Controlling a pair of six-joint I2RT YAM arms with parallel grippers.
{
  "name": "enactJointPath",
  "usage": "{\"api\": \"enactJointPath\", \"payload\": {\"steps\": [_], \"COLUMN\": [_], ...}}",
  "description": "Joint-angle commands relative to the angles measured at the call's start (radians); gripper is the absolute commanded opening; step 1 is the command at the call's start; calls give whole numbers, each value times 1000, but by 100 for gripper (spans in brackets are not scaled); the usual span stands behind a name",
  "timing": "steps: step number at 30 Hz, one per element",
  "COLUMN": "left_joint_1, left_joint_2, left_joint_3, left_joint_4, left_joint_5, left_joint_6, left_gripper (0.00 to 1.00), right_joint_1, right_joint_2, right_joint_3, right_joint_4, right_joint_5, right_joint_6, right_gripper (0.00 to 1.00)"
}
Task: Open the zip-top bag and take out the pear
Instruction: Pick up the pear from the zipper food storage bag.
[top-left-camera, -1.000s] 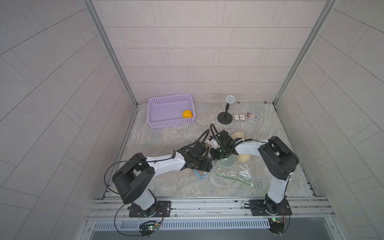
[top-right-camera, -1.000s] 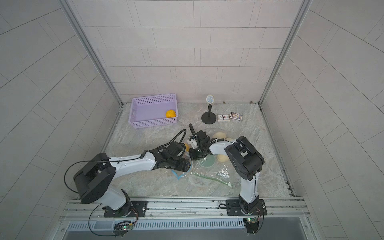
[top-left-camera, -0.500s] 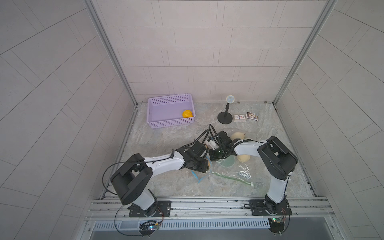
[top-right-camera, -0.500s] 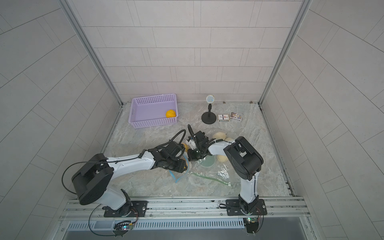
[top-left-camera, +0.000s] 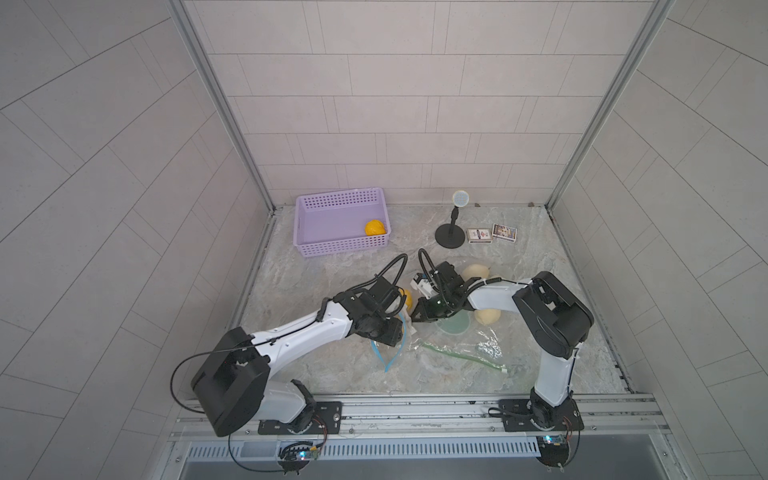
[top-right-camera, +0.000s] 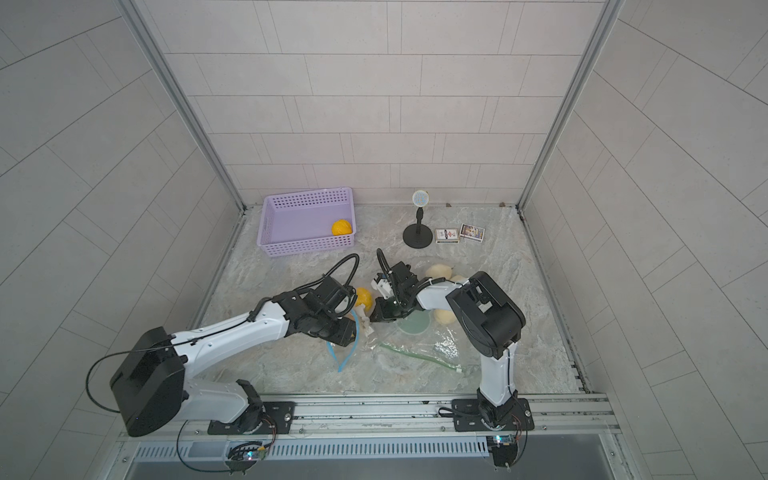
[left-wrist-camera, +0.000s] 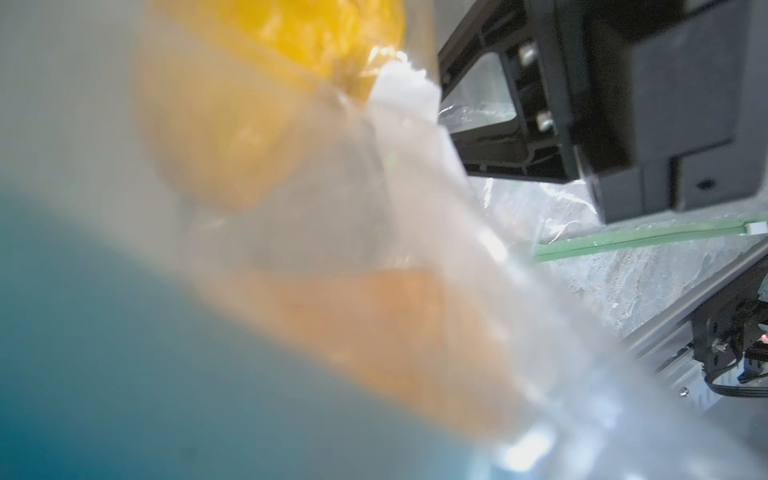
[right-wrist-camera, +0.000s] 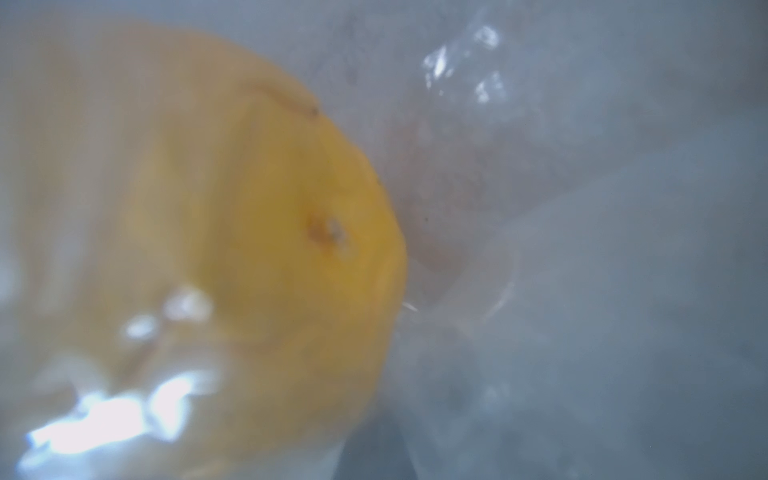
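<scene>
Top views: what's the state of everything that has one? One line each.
blue-zip bag: mouth open, zip strips spread apart
green-zip bag: zipped shut, lying flat
yellow fruit: apparently inside the blue-zip bag, seen through film
purple basket: upright, one orange fruit inside
stand: upright
left end effector: at the bag mouth, jaws hidden
right end effector: shut, pinching blue-zip bag film

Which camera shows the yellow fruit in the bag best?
Right wrist: the yellow fruit fills about the left half of the frame, blurred behind plastic. Left wrist shows a blurred part; both top views show a sliver between the arms.
</scene>
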Motion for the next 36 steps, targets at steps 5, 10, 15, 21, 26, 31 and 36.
{"api": "enactJointPath", "payload": {"steps": [5, 10, 15, 21, 26, 31, 36], "left_joint_1": [55, 61, 80, 125, 133, 200, 226], "left_joint_2": [-94, -92, -58, 51, 210, 281, 195], "left_joint_3": [51, 94, 195, 380, 583, 678, 636], "left_joint_4": [-181, -217, -272, -313, -494, -577, -610], "left_joint_5": [-112, -159, -189, -210, -228, -144, -53], "left_joint_6": [43, 58, 116, 233, 352, 421, 418], "left_gripper": [55, 56, 57, 58, 57, 54, 53], "right_joint_1": [-48, -56, -63, -55, -49, -49, -51], "right_joint_2": [96, 94, 85, 9, -32, -28, -12], "right_joint_3": [-59, -63, -56, -27, 17, 39, 88], "right_joint_4": [-117, -110, -104, -86, -158, -179, -238], "right_joint_5": [206, 209, 190, 81, 74, 75, 82], "right_joint_6": [18, 21, 18, 9, -34, -45, -77], "right_gripper": [0, 0, 0, 0, 0, 0, 0]}}
